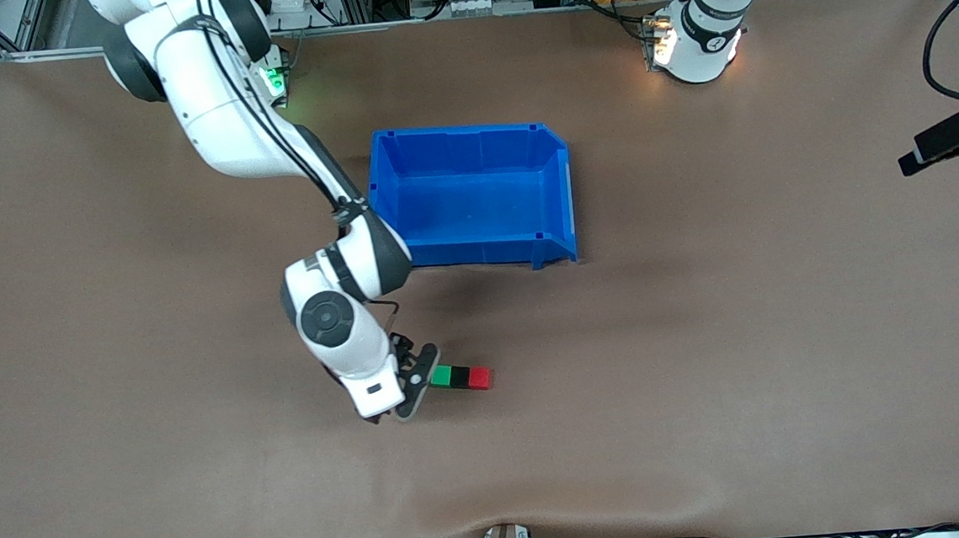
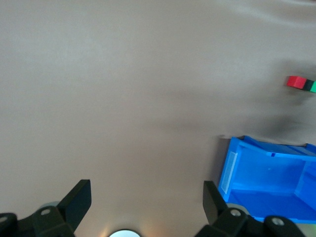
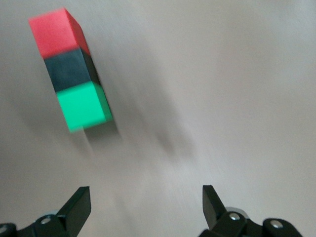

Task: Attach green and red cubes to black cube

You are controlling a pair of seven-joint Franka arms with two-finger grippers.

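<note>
The green cube (image 1: 441, 377), black cube (image 1: 460, 377) and red cube (image 1: 479, 378) lie joined in one row on the brown table, black in the middle. In the right wrist view the red cube (image 3: 53, 32), black cube (image 3: 69, 69) and green cube (image 3: 83, 104) show off to one side of the fingers. My right gripper (image 1: 416, 383) (image 3: 145, 197) is open beside the green end of the row, with only bare table between its fingers. My left gripper (image 2: 147, 192) waits open and empty above the table, and it shows at the right edge of the front view.
A blue bin (image 1: 470, 130) stands empty mid-table, farther from the front camera than the cubes; the left wrist view shows the blue bin (image 2: 266, 148) and the red cube (image 2: 296, 81) of the row. My black left gripper (image 1: 951, 139) juts in at the left arm's end.
</note>
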